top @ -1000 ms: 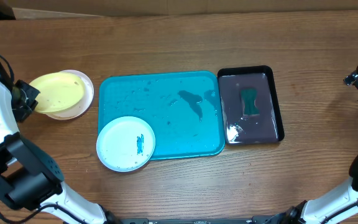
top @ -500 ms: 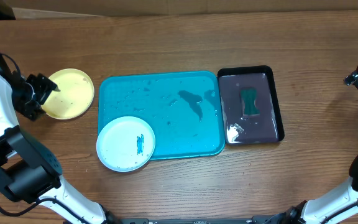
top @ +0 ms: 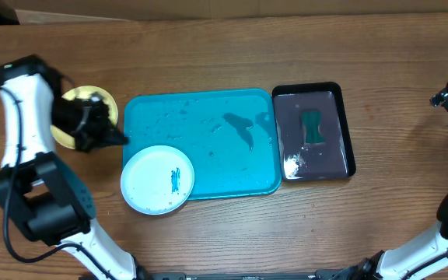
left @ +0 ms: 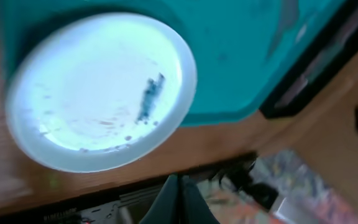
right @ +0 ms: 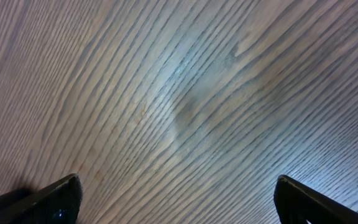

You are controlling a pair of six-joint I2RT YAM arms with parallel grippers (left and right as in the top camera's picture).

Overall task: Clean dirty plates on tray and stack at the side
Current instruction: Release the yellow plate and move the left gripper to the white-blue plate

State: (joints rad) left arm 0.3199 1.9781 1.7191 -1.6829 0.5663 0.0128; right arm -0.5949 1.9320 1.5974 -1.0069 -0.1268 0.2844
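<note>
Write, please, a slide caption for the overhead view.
Smeared pale round plastic plate on turquoise rectangular plastic tray's corner; yellow round plastic plate under left arm.

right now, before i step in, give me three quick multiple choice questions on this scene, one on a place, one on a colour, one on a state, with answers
1. Where does the pale blue plate lie on the turquoise tray? A its middle; B its near-left corner, overhanging the rim; C its far-right corner.
2. What colour is the sponge in the black tray? A pink; B yellow; C green.
3. How is the right gripper? A open over bare table; B shut on the sponge; C shut on a plate.
Answers: 1 B, the plate overlaps that corner's rim; 2 C, the sponge shows green against the dark tray; 3 A, its fingers stand wide apart with only wood grain between them.
</note>
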